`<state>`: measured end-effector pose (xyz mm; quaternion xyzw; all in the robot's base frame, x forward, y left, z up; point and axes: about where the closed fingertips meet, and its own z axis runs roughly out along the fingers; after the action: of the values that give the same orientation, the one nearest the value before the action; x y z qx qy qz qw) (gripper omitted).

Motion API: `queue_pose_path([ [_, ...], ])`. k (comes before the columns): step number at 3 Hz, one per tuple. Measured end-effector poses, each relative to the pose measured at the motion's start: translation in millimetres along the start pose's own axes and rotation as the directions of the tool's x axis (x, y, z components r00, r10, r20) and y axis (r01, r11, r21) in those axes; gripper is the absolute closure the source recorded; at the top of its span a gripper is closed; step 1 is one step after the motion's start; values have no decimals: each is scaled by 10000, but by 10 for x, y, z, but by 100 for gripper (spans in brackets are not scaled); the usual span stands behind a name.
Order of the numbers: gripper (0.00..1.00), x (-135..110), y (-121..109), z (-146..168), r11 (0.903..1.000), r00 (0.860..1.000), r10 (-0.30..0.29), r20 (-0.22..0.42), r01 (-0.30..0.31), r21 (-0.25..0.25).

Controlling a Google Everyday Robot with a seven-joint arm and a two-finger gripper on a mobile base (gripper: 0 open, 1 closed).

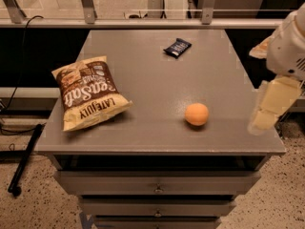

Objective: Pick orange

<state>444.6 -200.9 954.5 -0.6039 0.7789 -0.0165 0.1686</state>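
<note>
The orange (197, 114) is a small, round, matte fruit lying on the grey cabinet top (157, 80), toward its front right. My gripper (269, 105) hangs at the right edge of the view, over the cabinet's right edge. It is to the right of the orange, well apart from it and not touching it. It holds nothing that I can see. The white arm body (289, 46) rises above it and is partly cut off by the frame.
A brown-and-cream chip bag (89, 93) lies at the front left of the top. A small dark snack packet (177, 47) lies near the back. A metal railing (143, 18) runs behind the cabinet, with drawers (157, 182) below and a black cable (24, 159) on the floor at left.
</note>
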Motion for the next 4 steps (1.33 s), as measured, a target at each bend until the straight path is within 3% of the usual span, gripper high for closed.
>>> queue_pose_path([
  [1,0,-171,104,514,9983,9979,181,622,-146,-564],
  [2,0,-463,255,1041,9922,9851,268,1699,-55,-1246],
  [3,0,-599,299,1249,9882,9745,360,2217,-17,-1532],
  [4,18,-670,282,1362,9859,9643,527,2595,-89,-1671],
])
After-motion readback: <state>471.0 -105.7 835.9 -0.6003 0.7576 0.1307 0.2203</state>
